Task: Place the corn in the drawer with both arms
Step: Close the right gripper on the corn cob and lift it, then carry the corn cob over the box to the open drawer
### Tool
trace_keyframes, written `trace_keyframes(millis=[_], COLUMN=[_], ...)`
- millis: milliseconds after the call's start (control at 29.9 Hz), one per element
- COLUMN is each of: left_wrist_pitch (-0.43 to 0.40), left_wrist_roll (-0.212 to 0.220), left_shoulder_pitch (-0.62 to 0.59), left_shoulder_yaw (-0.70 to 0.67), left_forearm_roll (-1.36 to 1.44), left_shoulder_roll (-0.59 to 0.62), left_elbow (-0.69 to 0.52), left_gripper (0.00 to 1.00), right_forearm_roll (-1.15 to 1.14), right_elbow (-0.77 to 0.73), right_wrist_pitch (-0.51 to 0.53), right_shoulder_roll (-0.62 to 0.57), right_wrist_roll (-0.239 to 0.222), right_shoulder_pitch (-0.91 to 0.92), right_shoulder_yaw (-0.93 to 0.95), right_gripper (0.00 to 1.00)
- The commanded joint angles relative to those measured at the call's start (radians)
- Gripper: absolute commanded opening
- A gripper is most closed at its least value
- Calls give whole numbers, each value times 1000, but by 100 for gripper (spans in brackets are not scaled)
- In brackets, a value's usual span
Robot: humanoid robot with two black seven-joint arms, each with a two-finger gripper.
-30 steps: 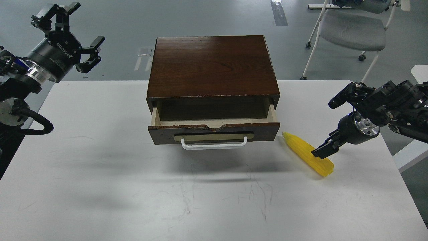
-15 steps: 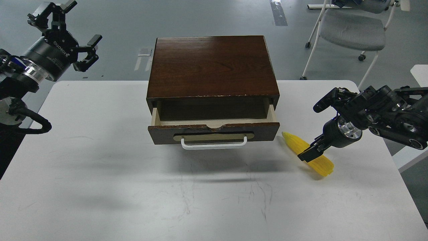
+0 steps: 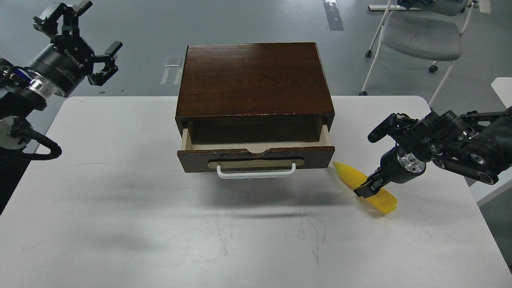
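Observation:
The yellow corn [image 3: 350, 178] lies on the white table [image 3: 120, 180], just right of the drawer's front corner, pointed end toward the box. The drawer [image 3: 256, 158] of the dark brown box [image 3: 256, 80] is pulled partly out; its white handle [image 3: 256, 174] faces me and the pale inside looks empty. My right gripper [image 3: 372, 160] is nearly closed, gripping the corn at the cob's middle. My left gripper [image 3: 86, 32] is open and empty, held high beyond the table's far left corner.
A grey chair [image 3: 420, 36] on castors stands on the floor behind the table at the right. The table's right edge [image 3: 476, 200] is close to my right arm. A white object [image 3: 504, 86] sits off the table at the far right.
My right gripper has moved left and down along the corn, and the cob has shifted slightly left. My left gripper has barely moved. The drawer has not moved.

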Motion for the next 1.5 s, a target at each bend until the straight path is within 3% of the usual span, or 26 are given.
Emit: trace_keyframes(millis=[0,301,468,602,769,970,1271,1471], left_wrist_pitch=[-1,-3,-3,-3,-3,-1,-1,0], left_wrist_roll=[0,0,0,0,0,0,0,0], left_shoulder_pitch=[-1,-1,-1,-2,-2,-2,-7,-10], left_shoulder_yaw=[0,0,0,-1,-1,-1,-1,-1], left_forearm_roll=[0,5,5,3,3,5,6,6], left_shoulder_roll=[2,2,-6,-6,-4,-4,2,0], left_elbow=[0,0,0,0,-1,0,0,-1], left_gripper=[98,98,98,98,98,98,98,98], right_forearm_roll=[-1,145,153,159,161,141,-30,-146], right_elbow=[4,28,22,30,79,137,314,352], right_wrist_pitch=[0,0,0,0,0,0,0,-83], right_shoulder_roll=[-11,-152,-173,-143,25,173,202,227], right_wrist_roll=[0,0,0,0,0,0,0,0], right_shoulder_pitch=[8,246,414,528,649,666,703,709], right_shoulder_yaw=[-12,65,66,71,66,60,53,45], right_gripper=[0,0,0,0,0,0,0,0])
